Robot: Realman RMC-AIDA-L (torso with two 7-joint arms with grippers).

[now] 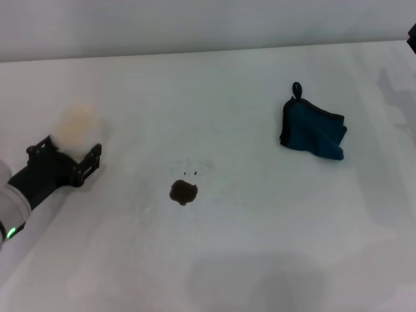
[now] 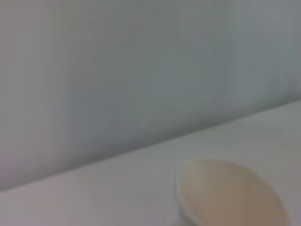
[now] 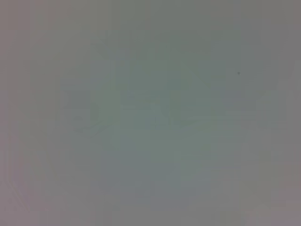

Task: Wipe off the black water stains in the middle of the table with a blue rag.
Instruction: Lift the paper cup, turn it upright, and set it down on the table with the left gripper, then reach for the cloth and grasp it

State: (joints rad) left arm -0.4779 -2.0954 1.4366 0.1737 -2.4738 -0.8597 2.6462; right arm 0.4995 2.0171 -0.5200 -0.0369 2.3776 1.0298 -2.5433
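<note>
**One left end effector by a cup, rag and stain lying apart on the worktop**

One arm is showing clearly in the head view: the left end effector [image 1: 68, 156] is hovering low at the left side of the white worktop [image 1: 260, 247], its two black fingers standing spread apart. A pale paper cup [image 1: 79, 122] is showing near those fingers, though whether they are touching it cannot be told; the left wrist view is showing the same cup [image 2: 233, 195] close up against the worktop's far edge and the wall behind.

Moving rightward, the black water stains [image 1: 183, 192] are sitting near the middle of the worktop, a dark blot with two tiny specks just behind it, well apart from the left end effector.

Farther right and farther back, the blue rag [image 1: 312, 130] is lying bunched on the worktop, its black loop pointing away from the robot, well apart from the stains.

At the far right edge only a dark sliver is showing; whether the right end effector is released or clenched cannot be told, and its wrist view is giving only a blank grey field
</note>
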